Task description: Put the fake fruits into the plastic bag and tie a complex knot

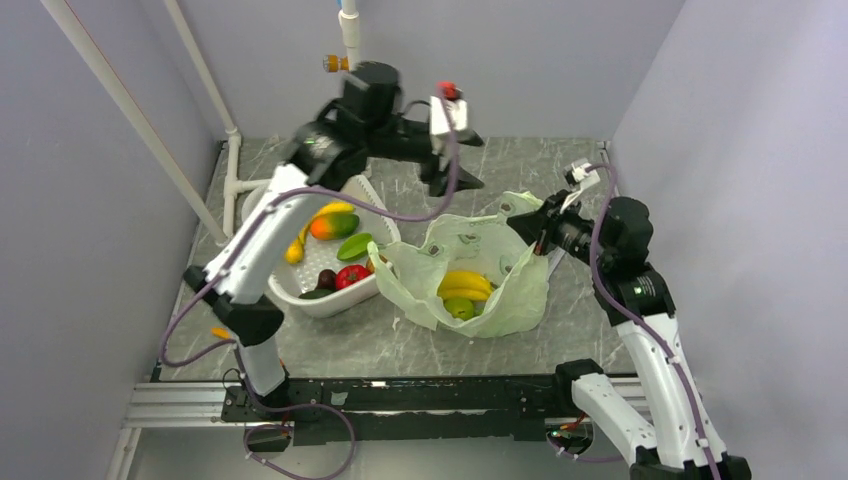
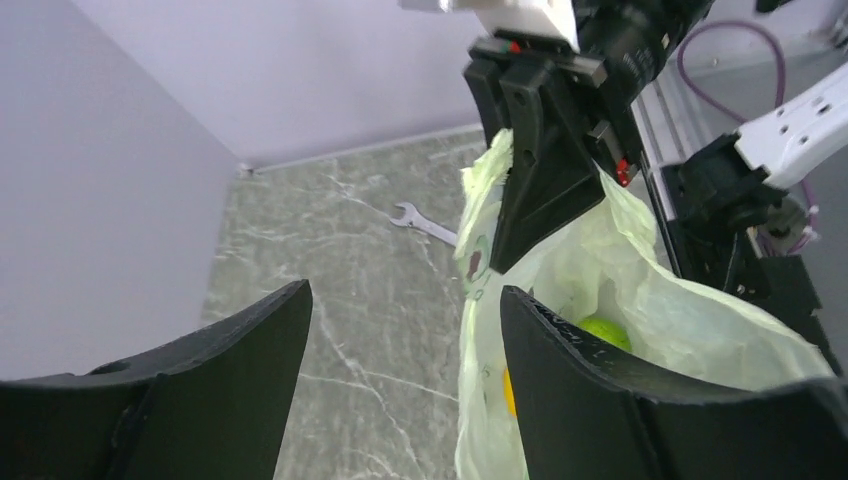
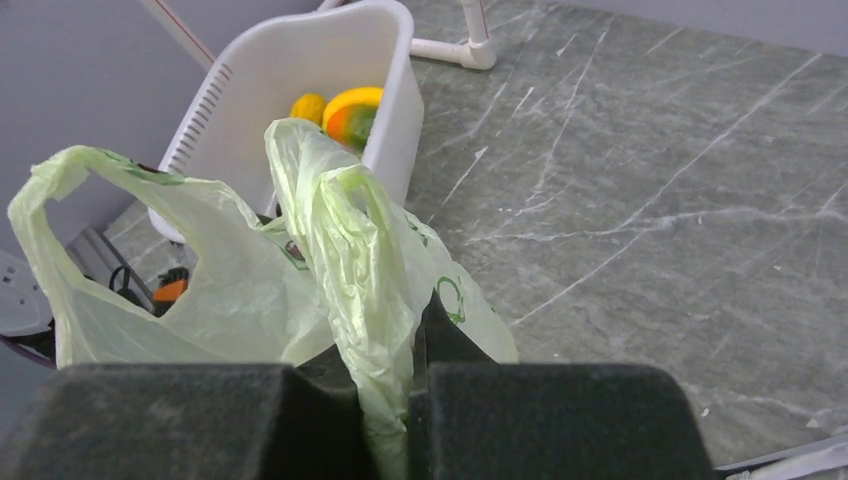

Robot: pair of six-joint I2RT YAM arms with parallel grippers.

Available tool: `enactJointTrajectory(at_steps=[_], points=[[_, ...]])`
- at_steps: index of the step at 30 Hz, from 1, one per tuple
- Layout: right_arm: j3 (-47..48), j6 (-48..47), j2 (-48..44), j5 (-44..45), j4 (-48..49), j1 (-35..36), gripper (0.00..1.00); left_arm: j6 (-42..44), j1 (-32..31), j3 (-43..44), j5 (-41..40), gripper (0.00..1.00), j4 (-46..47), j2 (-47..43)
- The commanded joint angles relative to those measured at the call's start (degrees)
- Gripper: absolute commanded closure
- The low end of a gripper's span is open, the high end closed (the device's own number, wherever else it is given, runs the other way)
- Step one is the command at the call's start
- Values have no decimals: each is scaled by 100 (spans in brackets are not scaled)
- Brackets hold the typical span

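The pale-green plastic bag [image 1: 500,270] stands open on the table, with yellow bananas [image 1: 465,283] and a green round fruit [image 1: 458,308] inside. My right gripper [image 1: 522,224] is shut on the bag's right handle [image 3: 375,260] and holds it up. The other handle loop [image 3: 60,190] hangs free, and no knot shows. My left gripper [image 1: 452,183] is open and empty, hovering above the table behind the bag. In the left wrist view, that left gripper [image 2: 403,295] faces the bag [image 2: 640,290] and the green fruit [image 2: 605,330].
A white basin [image 1: 300,290] left of the bag holds a mango [image 1: 335,225], a banana [image 1: 295,250], a green fruit [image 1: 355,245], a red one [image 1: 350,277] and a dark avocado [image 1: 326,279]. A small wrench [image 2: 425,225] lies on the table. Walls enclose the table on three sides.
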Motion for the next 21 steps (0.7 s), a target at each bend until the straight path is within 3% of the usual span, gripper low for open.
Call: enactJointTrajectory(at_steps=[1,5,13,17,21], points=[[464,-527,249,-87,117,133,95,574,-442,-172,-142,28,615,169],[414,-914,264,-120,95,322,97,1482,-847,-571,-577,36,319,159],[617,-1124,504,78,-146,760,97,2290,-1632,-1051,-2002,47,254,-7],[525,-1339,429,69,-120,955,95,2602,-1779,-1106,-2350,63,241,38],[583,-1538,393,72,-341,1043,89,2809,-1757,-1268,-2623,93,194,-70]])
